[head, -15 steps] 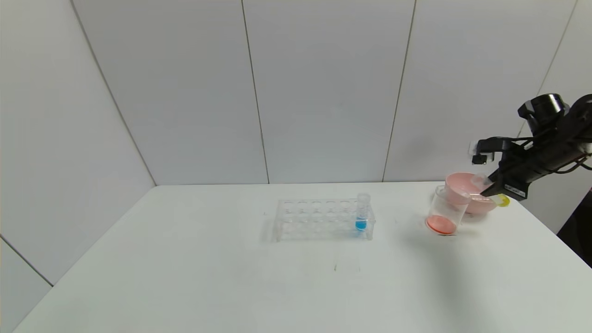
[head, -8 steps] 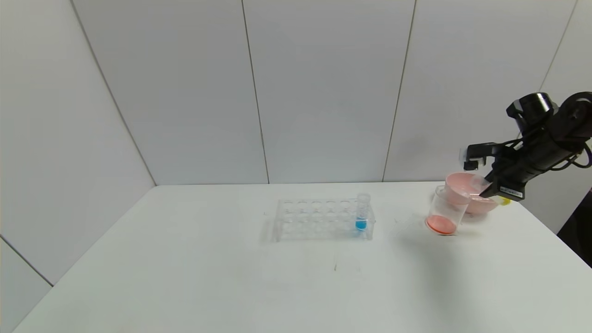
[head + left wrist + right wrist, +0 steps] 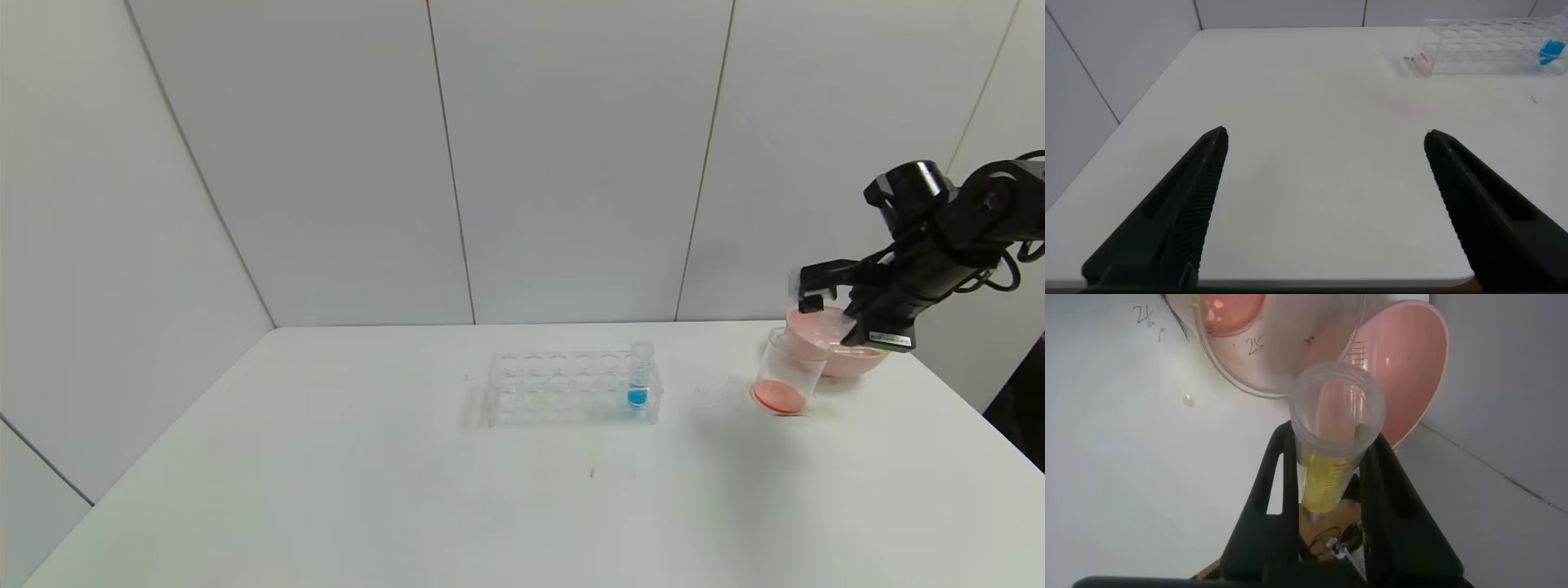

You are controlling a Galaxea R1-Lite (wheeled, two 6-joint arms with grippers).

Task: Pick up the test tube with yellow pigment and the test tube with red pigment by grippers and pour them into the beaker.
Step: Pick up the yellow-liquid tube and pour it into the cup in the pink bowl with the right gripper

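We are at the yellow pour. Our right gripper (image 3: pixel 1327 469), fingers closed on the small clear round-bottomed test tube with yellow pigment (image 3: pixel 1331 441), holds it tilted beside the rim of the small clear beaker (image 3: pixel 785 374), mouth toward it. The beaker already carries orange-red liquid at its base and stands against a glossy pink plastic bowl (image 3: pixel 849 359). The next move calls for further tilt with the mouth kept over the rim. A clear multi-hole rack (image 3: pixel 563 388) holds a tube of blue liquid (image 3: pixel 638 376). Our left gripper (image 3: pixel 1323 204) waits open over the matte white table (image 3: pixel 1315 106).
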